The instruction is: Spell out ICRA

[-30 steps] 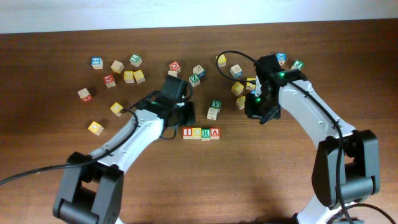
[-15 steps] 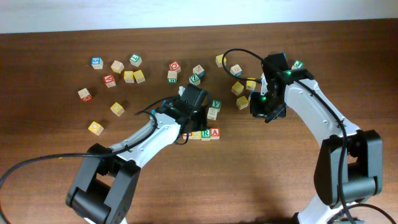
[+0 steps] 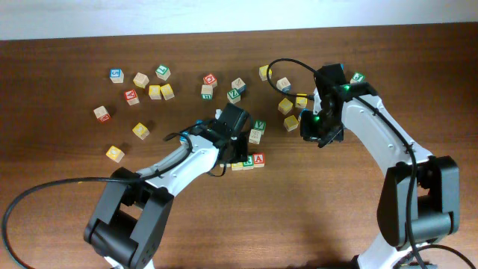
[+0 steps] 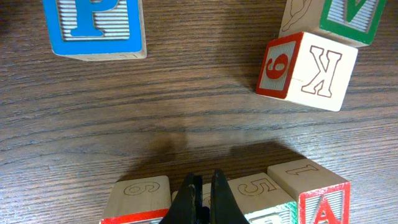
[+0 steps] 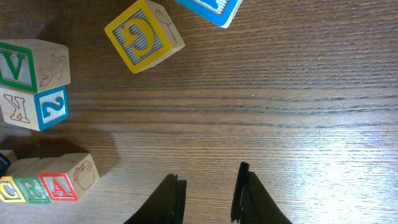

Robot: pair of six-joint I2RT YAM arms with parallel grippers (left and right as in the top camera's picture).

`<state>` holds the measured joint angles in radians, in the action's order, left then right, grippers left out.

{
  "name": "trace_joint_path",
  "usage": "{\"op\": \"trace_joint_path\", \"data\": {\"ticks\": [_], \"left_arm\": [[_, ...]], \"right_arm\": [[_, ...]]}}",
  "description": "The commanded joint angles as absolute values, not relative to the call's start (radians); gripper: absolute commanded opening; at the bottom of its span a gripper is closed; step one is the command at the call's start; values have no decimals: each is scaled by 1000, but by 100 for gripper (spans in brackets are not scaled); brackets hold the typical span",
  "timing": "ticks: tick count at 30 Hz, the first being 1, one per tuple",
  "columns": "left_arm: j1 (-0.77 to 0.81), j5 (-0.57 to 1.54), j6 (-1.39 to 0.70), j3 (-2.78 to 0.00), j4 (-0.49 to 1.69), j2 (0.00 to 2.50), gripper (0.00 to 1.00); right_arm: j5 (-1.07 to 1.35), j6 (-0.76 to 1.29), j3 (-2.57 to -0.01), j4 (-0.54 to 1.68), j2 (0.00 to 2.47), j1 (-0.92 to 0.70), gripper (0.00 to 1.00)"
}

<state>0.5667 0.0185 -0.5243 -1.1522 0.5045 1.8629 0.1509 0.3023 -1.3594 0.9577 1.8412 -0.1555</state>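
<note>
My left gripper (image 4: 202,198), pinched shut and empty, sits low over the ICRA row (image 3: 254,161) at the middle of the desk (image 3: 336,217). I judge this is final alignment, so next comes a gentle straightening nudge. My right gripper (image 5: 208,193) hangs slightly parted, holding nothing.

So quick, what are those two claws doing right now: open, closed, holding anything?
left gripper: closed, fingers pressed together, holding nothing.
right gripper: open, nothing between its fingers.
</note>
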Motion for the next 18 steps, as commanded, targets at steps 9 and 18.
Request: {"op": "trace_joint_path", "data": {"ticks": [9,18], "left_arm": [[531,12,-526,-1259,574,1801,0],[443,23,-538,-1145,734,1792,0]], "right_arm": [[149,293,-1306,945,1841,-150,21],[258,356,-1233,833,1841,-249,20]]}}
